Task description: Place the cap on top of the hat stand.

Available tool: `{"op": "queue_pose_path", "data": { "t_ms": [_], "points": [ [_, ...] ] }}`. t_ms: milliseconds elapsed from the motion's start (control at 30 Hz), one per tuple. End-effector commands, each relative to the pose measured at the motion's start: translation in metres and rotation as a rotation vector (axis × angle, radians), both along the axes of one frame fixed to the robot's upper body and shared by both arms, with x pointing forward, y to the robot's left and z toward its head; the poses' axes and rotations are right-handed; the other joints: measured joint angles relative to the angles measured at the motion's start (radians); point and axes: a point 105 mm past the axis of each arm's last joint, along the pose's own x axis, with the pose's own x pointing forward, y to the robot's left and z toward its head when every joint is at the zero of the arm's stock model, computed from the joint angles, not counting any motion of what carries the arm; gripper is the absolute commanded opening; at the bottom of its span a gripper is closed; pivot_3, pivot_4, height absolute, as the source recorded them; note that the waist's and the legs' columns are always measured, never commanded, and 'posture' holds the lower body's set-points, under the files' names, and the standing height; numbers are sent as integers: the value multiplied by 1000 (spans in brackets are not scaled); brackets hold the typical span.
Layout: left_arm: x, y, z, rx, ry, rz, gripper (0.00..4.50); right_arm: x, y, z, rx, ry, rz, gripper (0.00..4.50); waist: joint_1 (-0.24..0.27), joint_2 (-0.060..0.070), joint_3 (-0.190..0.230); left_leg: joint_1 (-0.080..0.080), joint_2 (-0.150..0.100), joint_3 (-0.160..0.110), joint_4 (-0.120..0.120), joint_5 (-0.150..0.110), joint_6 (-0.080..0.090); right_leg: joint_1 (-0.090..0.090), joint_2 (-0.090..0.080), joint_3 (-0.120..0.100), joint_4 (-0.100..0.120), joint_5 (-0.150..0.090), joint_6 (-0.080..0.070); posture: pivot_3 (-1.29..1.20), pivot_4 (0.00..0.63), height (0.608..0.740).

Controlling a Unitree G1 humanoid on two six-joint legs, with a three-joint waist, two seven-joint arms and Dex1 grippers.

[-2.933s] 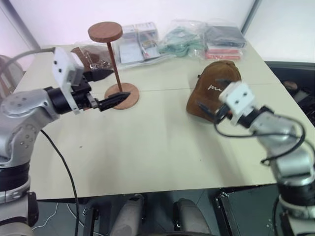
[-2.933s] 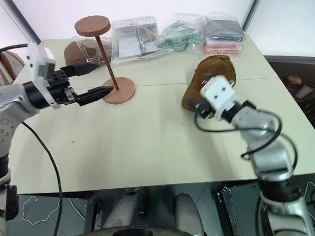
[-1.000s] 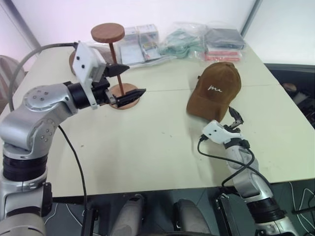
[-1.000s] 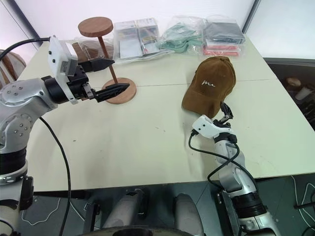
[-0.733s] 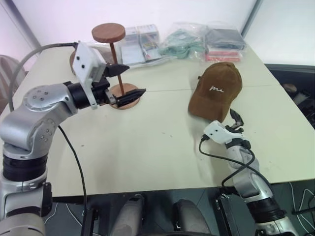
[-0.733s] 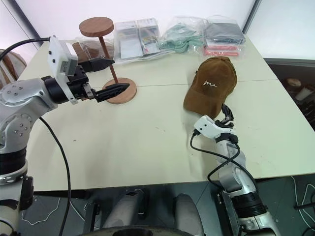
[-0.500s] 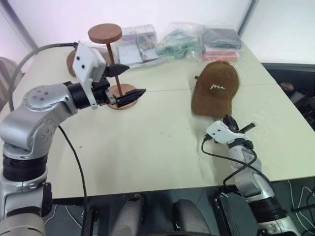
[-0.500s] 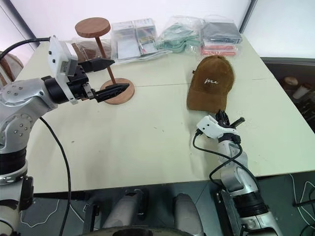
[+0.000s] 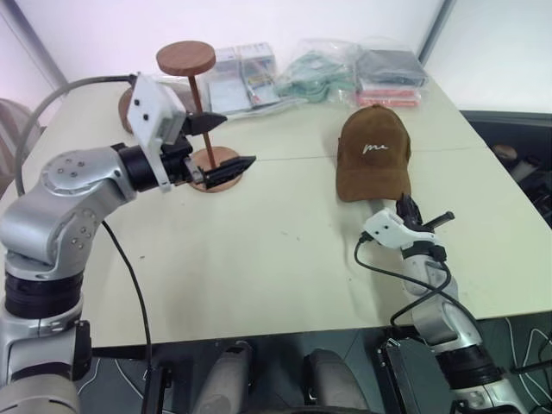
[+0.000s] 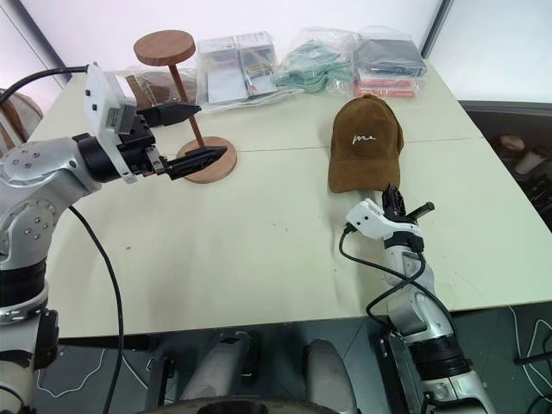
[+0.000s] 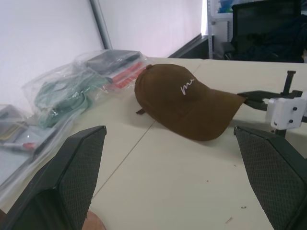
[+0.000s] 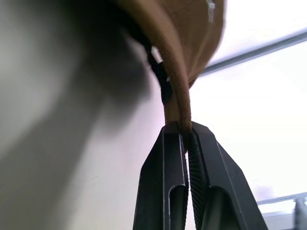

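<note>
My right gripper [image 12: 184, 132] is clamped on the near edge of the cap's brim; from the wrist, my two black fingers [image 12: 163, 177] pinch the brown rim between them. The cap [image 9: 372, 152] sits on the right half of the pale table [image 9: 285, 259], crown towards the far side, its white script facing up, the brim pointing towards me. Whether the brim is lifted off the table I cannot quite tell from above, though in the wrist view it seems to rise away from the surface.

My left gripper [image 9: 220, 147] hangs above the left half of the table with its jaws spread wide and holding nothing, fingertips pointing towards the right. Just behind it is the hat stand [image 9: 186, 60], upright on its round base, thin rod rising to the bare disc top. Cap and stand are well apart.

Along the far edge lie several clear plastic bags [image 9: 328, 65] of goods.
</note>
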Motion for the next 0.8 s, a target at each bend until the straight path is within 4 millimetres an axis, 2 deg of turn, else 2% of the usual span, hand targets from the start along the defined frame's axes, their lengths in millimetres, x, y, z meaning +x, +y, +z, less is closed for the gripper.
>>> {"op": "queue_pose_path", "data": {
  "t_ms": [33,233,467,600,633,800],
  "points": [
    [-5,4,10,-5,-45,10,4500,-2,15,41,-21,-200,70,52,0,0,0,0,0,0,0,0,0,0,0,0,0,0,0,0,150,740],
    [-5,3,9,-7,-40,9,4500,-4,34,74,46,-353,140,52,-1,0,0,0,0,0,0,0,0,0,0,0,0,0,0,0,150,740],
    [-6,5,6,-12,-29,19,4500,4,56,103,87,-449,178,52,-1,0,0,0,0,0,0,0,0,0,0,0,0,0,0,0,150,740],
    [-7,7,5,-14,-25,28,4500,11,82,128,139,-528,229,52,-4,0,0,-1,0,0,0,0,-1,-2,0,0,1,0,0,0,150,740],
    [-6,8,5,-15,-24,31,4500,13,86,131,148,-533,230,52,-5,0,0,-1,0,0,-1,0,-1,-2,0,1,1,0,0,0,150,740],
    [-6,11,5,-20,-33,68,4500,23,129,146,209,-578,287,52,-6,0,0,-1,0,0,-1,1,-2,-3,1,1,1,0,0,0,150,740]
  ]
}}
